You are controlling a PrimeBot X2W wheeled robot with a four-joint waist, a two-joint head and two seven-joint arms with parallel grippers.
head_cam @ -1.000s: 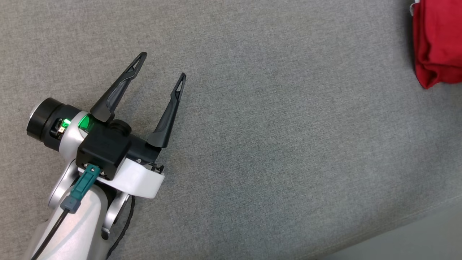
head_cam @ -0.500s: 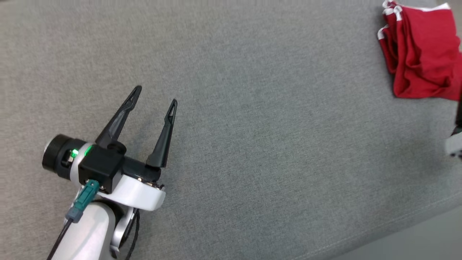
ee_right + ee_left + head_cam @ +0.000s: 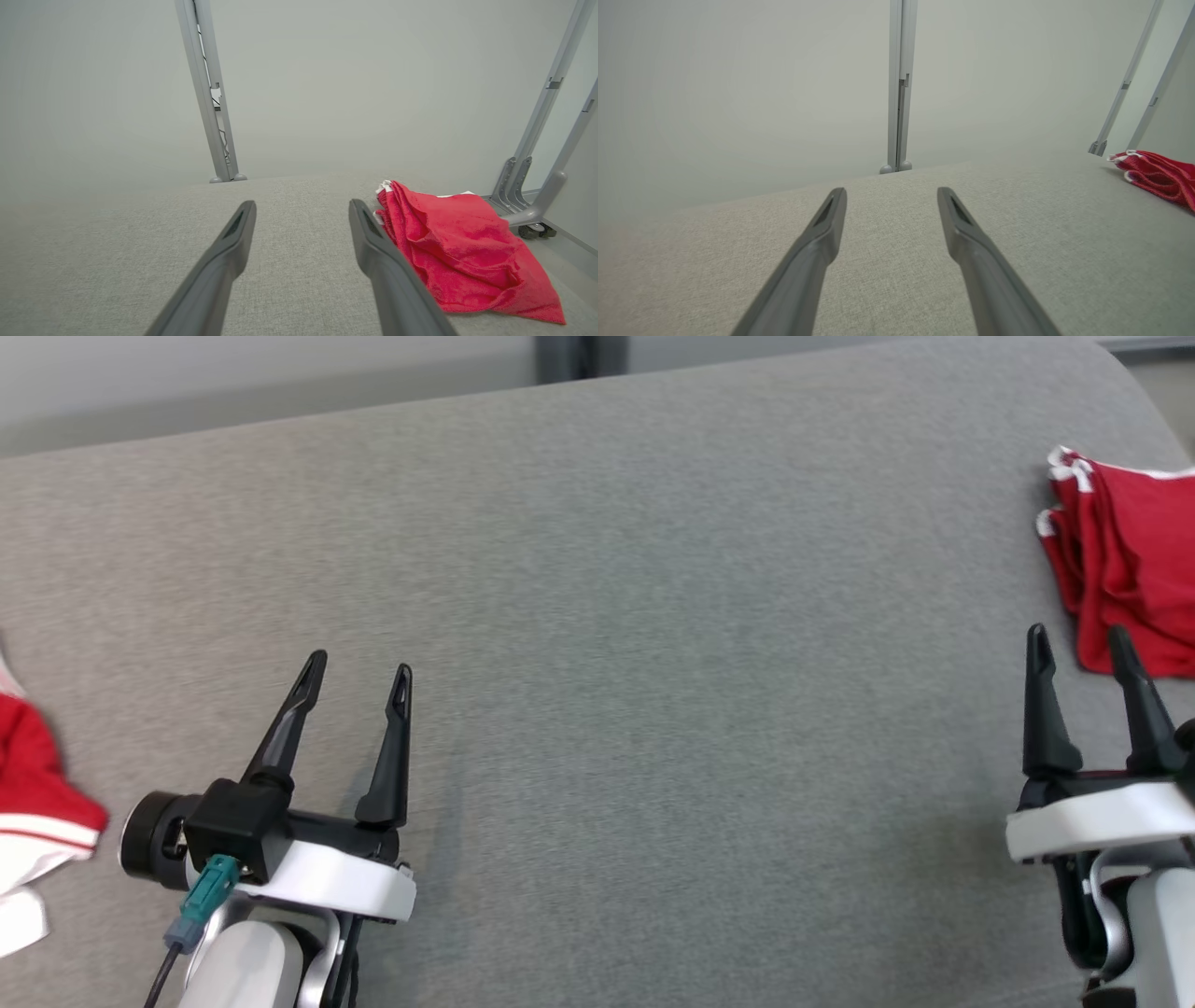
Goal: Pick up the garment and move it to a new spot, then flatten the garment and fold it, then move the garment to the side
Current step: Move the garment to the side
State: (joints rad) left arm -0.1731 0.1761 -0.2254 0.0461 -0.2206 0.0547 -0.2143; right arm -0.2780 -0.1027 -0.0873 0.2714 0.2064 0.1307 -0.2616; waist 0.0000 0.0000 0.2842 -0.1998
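Note:
The garment is red with white trim and lies folded in a bundle at the far right of the grey fabric surface. It also shows in the left wrist view as the garment at the right edge. My right gripper is open just short of it, and in the right wrist view the garment lies beside the right finger of that gripper, with nothing between the fingers. My left gripper hovers open and empty at the lower left, as the left gripper also shows over bare fabric.
Another red and white cloth lies at the left edge. Beyond the surface's far edge stand a grey upright post and slanted metal legs with a castor at the right. A pale wall closes the back.
The head camera has tilted up, bringing the far edge and the left cloth into view. My right gripper has come into view, open beside the garment. The left gripper stays open.

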